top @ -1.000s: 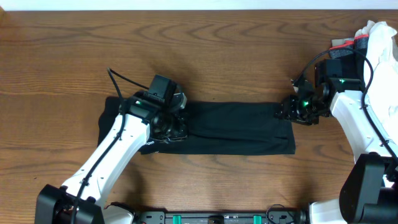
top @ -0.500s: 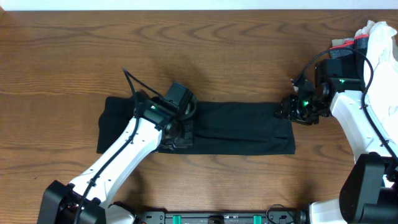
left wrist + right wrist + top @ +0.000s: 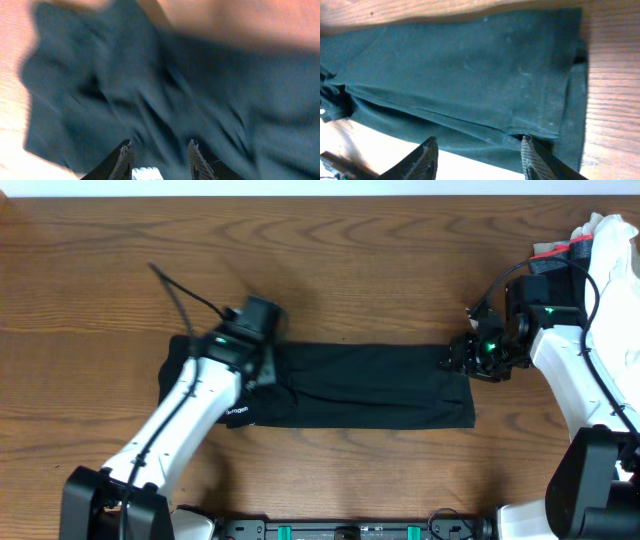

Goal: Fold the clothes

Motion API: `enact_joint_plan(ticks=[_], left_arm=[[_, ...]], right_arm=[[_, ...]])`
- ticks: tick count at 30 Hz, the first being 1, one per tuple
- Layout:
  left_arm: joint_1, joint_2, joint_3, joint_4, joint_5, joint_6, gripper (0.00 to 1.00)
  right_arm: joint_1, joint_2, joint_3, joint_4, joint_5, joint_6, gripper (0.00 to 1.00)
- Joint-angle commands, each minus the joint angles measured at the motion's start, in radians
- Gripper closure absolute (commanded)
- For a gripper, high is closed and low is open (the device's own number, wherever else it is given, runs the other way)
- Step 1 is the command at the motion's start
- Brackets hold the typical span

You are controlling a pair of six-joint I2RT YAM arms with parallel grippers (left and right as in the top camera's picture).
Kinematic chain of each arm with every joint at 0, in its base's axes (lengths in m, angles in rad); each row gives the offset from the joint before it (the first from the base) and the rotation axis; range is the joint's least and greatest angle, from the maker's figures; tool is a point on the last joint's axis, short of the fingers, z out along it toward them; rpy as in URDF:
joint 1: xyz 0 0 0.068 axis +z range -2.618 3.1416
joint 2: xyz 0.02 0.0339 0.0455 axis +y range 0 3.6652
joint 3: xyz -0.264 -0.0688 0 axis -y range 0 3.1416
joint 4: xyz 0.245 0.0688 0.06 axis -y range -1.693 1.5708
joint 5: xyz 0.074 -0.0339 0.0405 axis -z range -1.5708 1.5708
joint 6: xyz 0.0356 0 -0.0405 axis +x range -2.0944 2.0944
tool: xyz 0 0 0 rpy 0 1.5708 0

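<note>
The clothes are a black T-shirt (image 3: 370, 385) lying on the wooden table (image 3: 330, 270) as a long flat strip, with small white lettering (image 3: 237, 412) near its left front edge. My left gripper (image 3: 265, 370) hovers over the rumpled left part. In the blurred left wrist view its fingers stand apart above dark fabric (image 3: 200, 75), and the left gripper (image 3: 159, 145) holds nothing. My right gripper (image 3: 455, 360) is at the strip's right end. There the right gripper (image 3: 479, 142) is partly open over the hem (image 3: 545, 132), one fingertip (image 3: 527, 142) touching the folded edge.
A white cloth (image 3: 612, 250) lies at the far right edge of the table, with a red-and-grey band (image 3: 555, 250) showing beside it behind my right arm. Bare wood surrounds the shirt on all sides.
My left arm swung right over the shirt, then back left, and its jaws opened from shut. The left end of the shirt shifted. The right arm stayed in place.
</note>
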Motion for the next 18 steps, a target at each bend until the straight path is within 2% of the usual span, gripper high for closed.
enact_joint_plan(ticks=[1, 4, 8, 12, 18], left_arm=[[0.111, 0.014, 0.013, 0.065, -0.016, 0.075, 0.62], [0.194, 0.040, 0.013, 0.146, 0.109, 0.152, 0.62], [0.268, 0.105, 0.013, 0.187, 0.127, 0.169, 0.62], [0.316, 0.184, 0.013, 0.238, 0.267, 0.278, 0.67], [0.324, 0.249, 0.013, 0.254, 0.270, 0.291, 0.68]], right_arm=[[0.034, -0.010, 0.014, 0.000, -0.030, -0.021, 0.47], [0.052, -0.010, 0.014, 0.006, -0.030, -0.020, 0.47], [0.060, -0.010, 0.014, 0.007, -0.030, -0.019, 0.46], [0.061, -0.010, 0.014, 0.007, -0.029, -0.019, 0.46], [0.060, -0.010, 0.014, 0.004, -0.029, -0.019, 0.46]])
